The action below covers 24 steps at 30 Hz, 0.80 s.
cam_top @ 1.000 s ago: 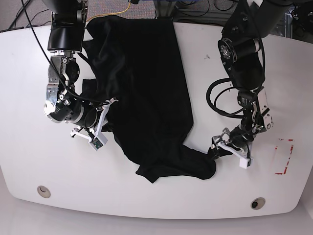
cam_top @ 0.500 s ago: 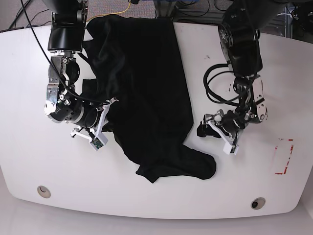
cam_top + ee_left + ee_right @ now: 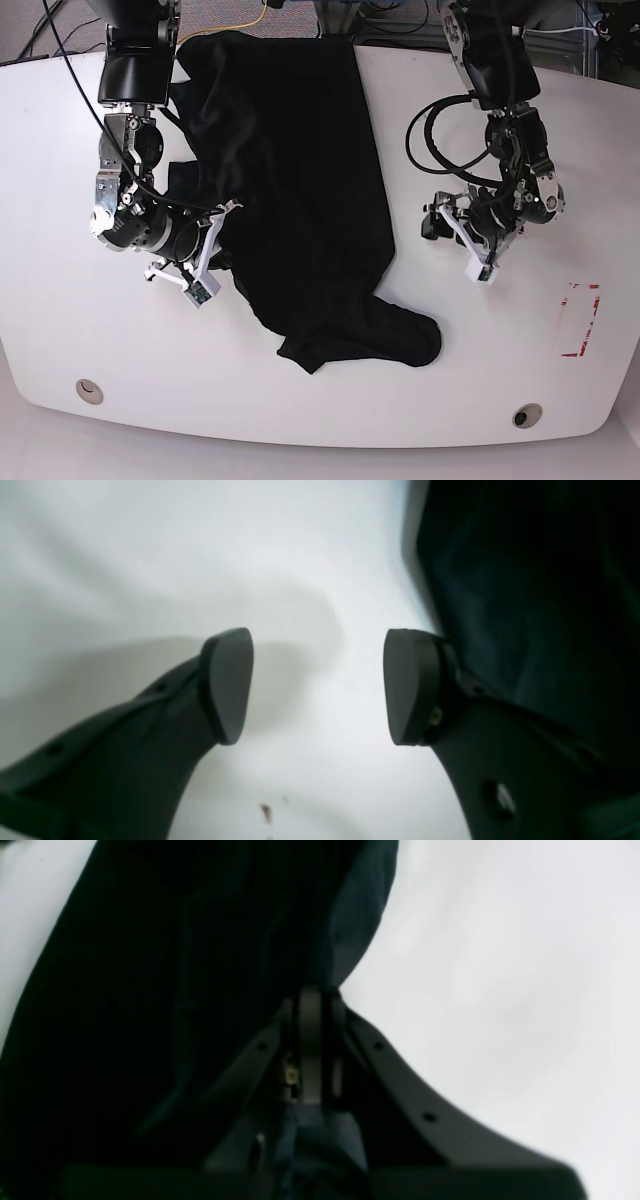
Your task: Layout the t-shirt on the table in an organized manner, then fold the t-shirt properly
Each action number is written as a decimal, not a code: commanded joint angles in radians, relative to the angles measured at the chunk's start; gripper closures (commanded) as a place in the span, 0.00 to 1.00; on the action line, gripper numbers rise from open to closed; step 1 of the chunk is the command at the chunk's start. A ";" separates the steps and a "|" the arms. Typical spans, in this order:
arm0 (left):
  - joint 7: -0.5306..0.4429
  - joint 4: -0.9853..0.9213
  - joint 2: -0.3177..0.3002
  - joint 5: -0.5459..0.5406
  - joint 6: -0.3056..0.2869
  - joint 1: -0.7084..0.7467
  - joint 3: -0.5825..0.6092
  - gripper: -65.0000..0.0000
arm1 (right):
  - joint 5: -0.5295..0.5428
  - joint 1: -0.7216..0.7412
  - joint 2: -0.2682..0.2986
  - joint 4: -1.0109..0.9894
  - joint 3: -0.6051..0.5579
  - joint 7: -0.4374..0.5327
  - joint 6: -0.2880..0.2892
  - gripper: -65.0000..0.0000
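Left claw (image 3: 458, 243) hangs spread wide over bare white counter (image 3: 500, 350), nothing between its pads. In the left wrist view the two dark pads (image 3: 227, 685) stand well apart with only glossy white surface in the gap, and the black t-shirt (image 3: 530, 595) fills the right side of that view, just beside the right-hand pad; contact there cannot be told. In the base view this claw sits near the shirt's edge on that view's right, not touching it.

Right claw (image 3: 205, 262) is pressed together, pinching t-shirt fabric. Right wrist view shows its fingers (image 3: 310, 1050) closed flat against each other with dark cloth (image 3: 165, 990) bunched above and to the left of the tips, a fold of it rising straight from the pinch point. White counter (image 3: 500, 965) shows on the right of that view.

T-shirt (image 3: 290, 180) lies crumpled, not flat, across the counter's middle in the base view. It runs from the far edge down toward the near side, with creases and folds through the body. One rounded lobe (image 3: 400, 340) sticks out at the near end toward that view's right. Its upper part reaches the counter's far rim.

Red tape outline (image 3: 580, 320) sits near the counter's edge on the base view's right, well apart from the shirt. Two round grommets (image 3: 89, 390) sit near the front rim, one on each side.
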 commanded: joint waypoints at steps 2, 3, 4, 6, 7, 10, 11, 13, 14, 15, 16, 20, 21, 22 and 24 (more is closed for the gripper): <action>-0.001 0.006 -0.001 -0.071 -0.042 -0.010 0.005 0.40 | 0.016 0.024 0.004 0.018 0.006 0.023 -0.001 0.99; 0.000 0.005 0.000 -0.085 -0.042 -0.003 0.005 0.40 | 0.016 0.024 0.002 0.018 0.006 0.023 -0.001 0.99; 0.000 0.005 0.002 -0.090 -0.042 -0.001 0.005 0.40 | 0.016 0.024 0.002 0.018 0.006 0.023 -0.001 0.99; 0.002 0.003 0.014 -0.094 -0.042 0.000 0.005 0.40 | 0.016 0.024 0.002 0.018 0.008 0.023 -0.001 0.99; 0.002 0.003 0.019 -0.094 -0.044 0.000 0.005 0.40 | 0.016 0.024 0.002 0.018 0.008 0.023 -0.001 0.99; 0.002 0.002 0.020 -0.099 -0.050 0.013 0.018 0.40 | 0.016 0.024 0.002 0.018 0.008 0.023 -0.001 0.99; 0.002 0.002 0.025 -0.099 -0.052 0.014 0.027 0.40 | 0.016 0.024 0.002 0.018 0.008 0.023 -0.001 0.99; 0.002 0.002 0.036 -0.099 -0.052 0.017 0.045 0.40 | 0.016 0.024 0.002 0.018 0.008 0.023 -0.001 0.99; 0.002 0.002 0.040 -0.099 -0.053 0.019 0.057 0.40 | 0.016 0.024 0.002 0.018 0.008 0.023 -0.001 0.99; 0.002 0.002 0.040 -0.099 -0.053 0.019 0.065 0.40 | 0.016 0.024 0.002 0.018 0.008 0.023 -0.001 0.99; 0.002 0.002 0.042 -0.099 -0.053 0.020 0.073 0.40 | 0.016 0.024 0.002 0.018 0.008 0.023 -0.001 0.99; 0.000 0.002 0.075 -0.099 -0.053 0.020 0.096 0.40 | 0.018 0.024 0.002 0.018 0.008 0.023 -0.001 0.99; 0.000 0.002 0.082 -0.099 -0.053 0.020 0.096 0.40 | 0.018 0.024 0.002 0.018 0.008 0.023 -0.001 0.99; 0.000 0.002 0.088 -0.099 -0.053 0.020 0.096 0.40 | 0.018 0.024 0.002 0.018 0.008 0.023 -0.001 0.99; 0.000 -0.004 0.105 -0.099 -0.053 0.017 0.096 0.40 | 0.018 0.024 0.002 0.018 0.008 0.023 -0.001 0.99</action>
